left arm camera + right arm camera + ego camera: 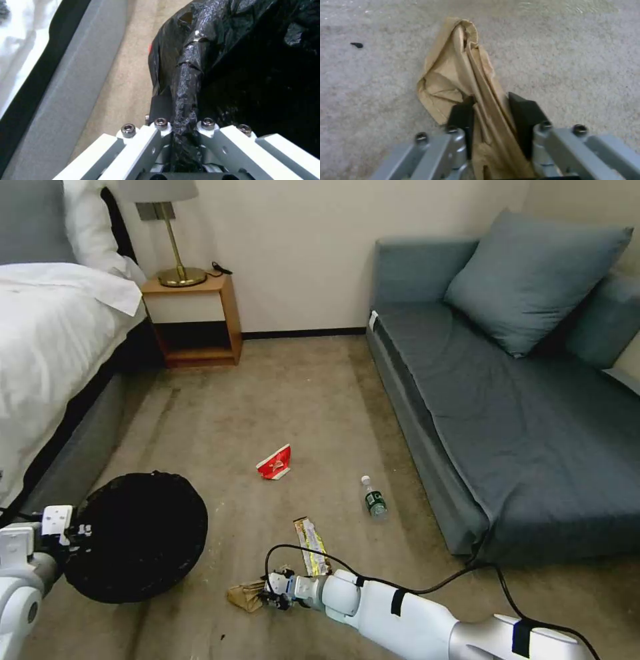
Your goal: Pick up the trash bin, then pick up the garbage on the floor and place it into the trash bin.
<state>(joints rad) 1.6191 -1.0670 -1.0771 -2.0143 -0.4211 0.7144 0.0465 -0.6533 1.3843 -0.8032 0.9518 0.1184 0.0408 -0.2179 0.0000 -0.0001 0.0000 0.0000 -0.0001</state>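
left gripper [181, 125] is pinched shut on the liner-wrapped rim of the trash bin [137, 537], holding it mouth-up beside the bed [47, 347] as a ready target, while right gripper [495, 117], low over the carpet [267, 400], clamps the tan cardboard piece [460, 82] between its black pads [461, 117].

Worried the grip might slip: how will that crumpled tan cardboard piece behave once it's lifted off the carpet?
The crumpled tan cardboard piece is creased and folded, so it will probably flop and sag. It looks thin, so likely light. The right gripper fingers pinch one fold; the rest may dangle.
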